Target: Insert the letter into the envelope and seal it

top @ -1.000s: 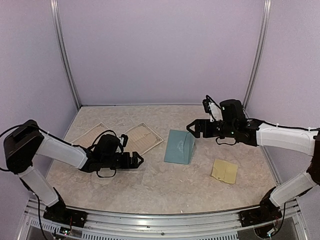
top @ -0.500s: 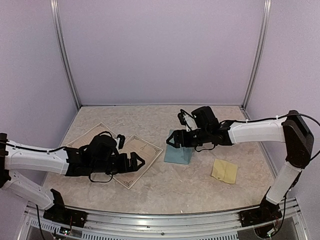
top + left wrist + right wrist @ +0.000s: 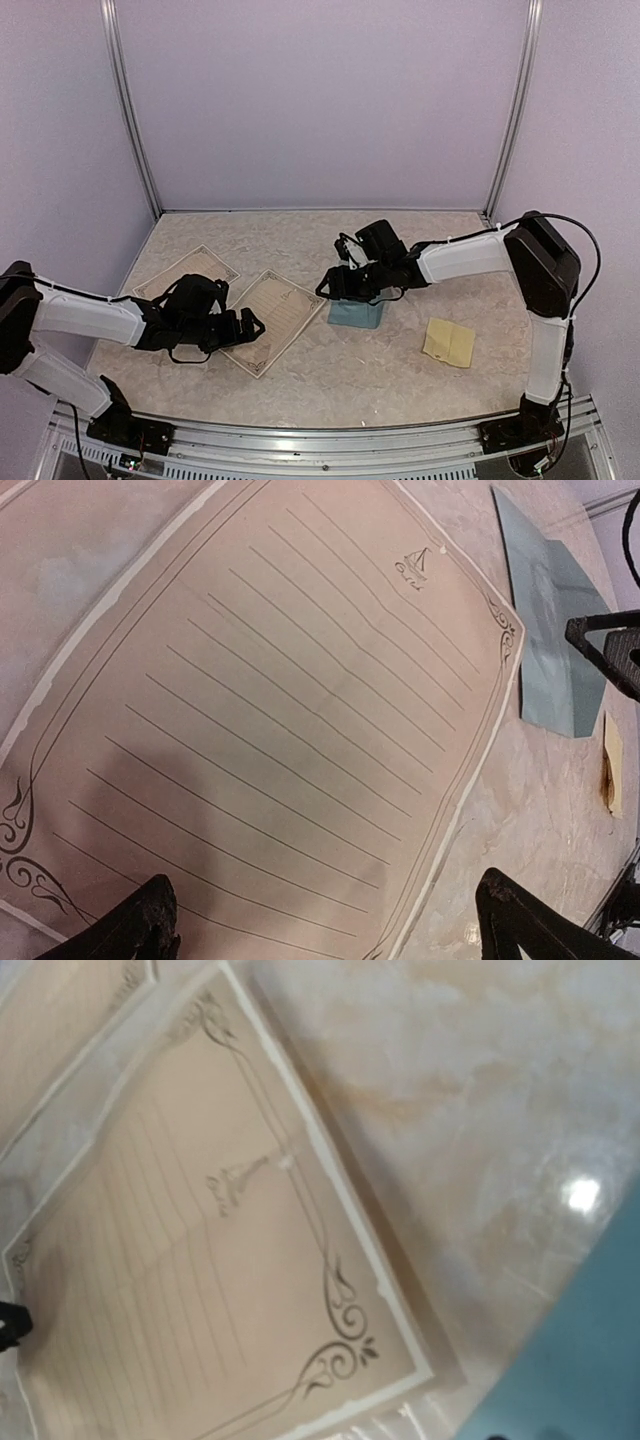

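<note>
The letter [image 3: 268,318] is a tan lined sheet with scrolled corners, lying flat left of centre; it fills the left wrist view [image 3: 270,710] and shows in the right wrist view [image 3: 190,1270]. My left gripper [image 3: 247,326] hovers open over its near edge, the fingertips [image 3: 150,920] wide apart with nothing between them. The teal envelope [image 3: 358,314] lies just right of the letter, also seen in both wrist views [image 3: 545,630] [image 3: 590,1360]. My right gripper [image 3: 330,285] hangs low over the envelope's left edge, jaws apart and empty.
A second tan lined sheet [image 3: 185,272] lies at the far left. A small yellow-tan sticker sheet [image 3: 449,342] sits to the right of the envelope, edge-on in the left wrist view [image 3: 612,765]. Purple walls enclose the marbled table [image 3: 330,375].
The right arm swept left and down from beyond the envelope to its left edge, jaws narrowing. The letter now lies nearer the front, and the left gripper shifted slightly left over it.
</note>
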Controlling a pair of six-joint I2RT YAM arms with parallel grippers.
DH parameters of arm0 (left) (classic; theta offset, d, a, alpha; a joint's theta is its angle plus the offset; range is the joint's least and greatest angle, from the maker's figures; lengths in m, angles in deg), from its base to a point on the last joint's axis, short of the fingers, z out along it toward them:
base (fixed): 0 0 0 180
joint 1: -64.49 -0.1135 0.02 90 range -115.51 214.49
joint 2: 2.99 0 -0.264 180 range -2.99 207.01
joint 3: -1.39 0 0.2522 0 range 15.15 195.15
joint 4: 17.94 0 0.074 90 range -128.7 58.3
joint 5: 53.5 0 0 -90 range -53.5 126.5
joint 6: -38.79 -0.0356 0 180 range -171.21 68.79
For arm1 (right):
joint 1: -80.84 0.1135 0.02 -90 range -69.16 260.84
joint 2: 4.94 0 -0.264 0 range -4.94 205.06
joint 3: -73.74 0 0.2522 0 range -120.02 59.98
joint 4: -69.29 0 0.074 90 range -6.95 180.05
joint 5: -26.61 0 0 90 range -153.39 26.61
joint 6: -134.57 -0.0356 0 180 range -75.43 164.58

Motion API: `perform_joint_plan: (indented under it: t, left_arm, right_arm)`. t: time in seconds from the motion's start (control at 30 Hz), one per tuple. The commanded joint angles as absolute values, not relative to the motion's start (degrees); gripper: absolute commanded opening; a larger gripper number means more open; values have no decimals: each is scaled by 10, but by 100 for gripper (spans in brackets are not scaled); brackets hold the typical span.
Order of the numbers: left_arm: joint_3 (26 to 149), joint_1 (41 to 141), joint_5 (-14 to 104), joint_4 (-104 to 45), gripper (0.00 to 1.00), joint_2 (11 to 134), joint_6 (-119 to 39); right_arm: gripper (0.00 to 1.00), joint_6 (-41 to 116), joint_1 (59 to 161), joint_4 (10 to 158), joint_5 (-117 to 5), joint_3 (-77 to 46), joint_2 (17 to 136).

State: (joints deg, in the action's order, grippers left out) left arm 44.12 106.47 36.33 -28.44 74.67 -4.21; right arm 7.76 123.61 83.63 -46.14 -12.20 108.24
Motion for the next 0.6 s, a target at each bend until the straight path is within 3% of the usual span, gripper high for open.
perform_joint_plan:
  t: [0.0, 0.57]
  left_arm:
    - [414, 1059, 391, -237, 99, 772, -49]
    - [384, 1059, 390, -230, 99, 776, -36]
  right_arm:
    - [65, 55, 1227, 831, -433, -140, 1112]
    - [58, 37, 1221, 804, -398, -188, 1190]
